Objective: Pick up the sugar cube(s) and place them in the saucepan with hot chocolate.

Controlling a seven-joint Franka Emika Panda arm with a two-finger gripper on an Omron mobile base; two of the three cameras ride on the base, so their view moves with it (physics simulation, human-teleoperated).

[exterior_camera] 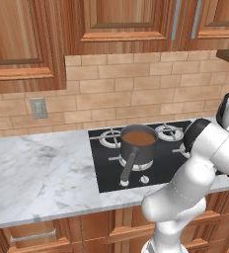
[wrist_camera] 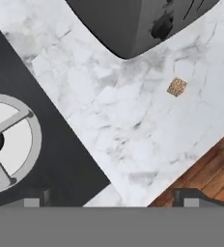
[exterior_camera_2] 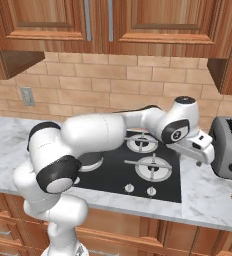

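— Where was the sugar cube (wrist_camera: 176, 87)?

— It lay alone on the marble counter (wrist_camera: 133, 125), a small brown speckled square near the front edge, just in front of the toaster (exterior_camera_2: 230, 150) and apart from it. From the right base view it was a mere dot, hard to read.

— And the saucepan (exterior_camera: 137, 145)?

— It stood on a left burner of the cooktop (exterior_camera: 151, 168), brown inside, handle pointing forward; from the right side the arm hid it.

— The gripper (wrist_camera: 111, 200)?

— It hung over the counter's edge beside the cooktop, jaws spread wide, nothing between them, the tips cut off low.
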